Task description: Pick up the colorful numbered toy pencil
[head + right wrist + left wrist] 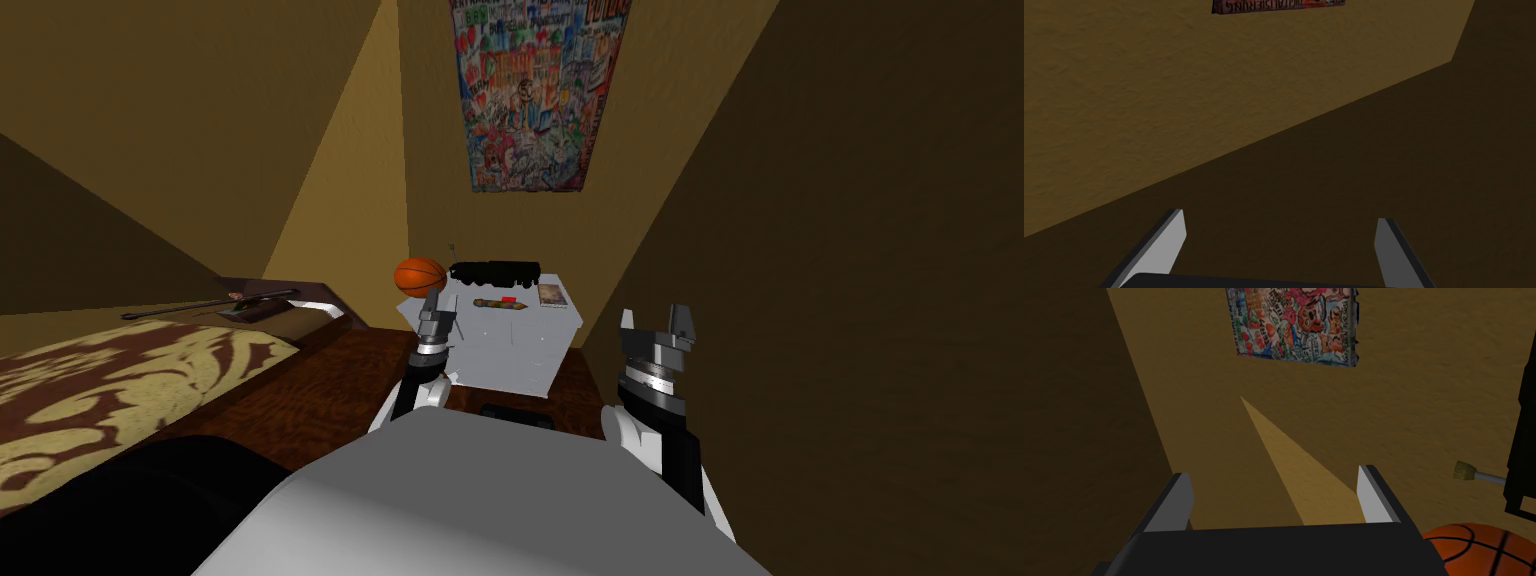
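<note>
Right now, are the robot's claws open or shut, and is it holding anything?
Left claw: open, holding nothing, close to the basketball.
Right claw: open, holding nothing.

Glossy wood floor, rough matt wall

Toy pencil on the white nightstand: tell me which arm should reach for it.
Left, probably. The left pincer, open, hovers at the near edge of the nightstand beside the basketball, close to the toy pencil. The right pincer, also open, sits off to the side by the wall, farther away.
</note>
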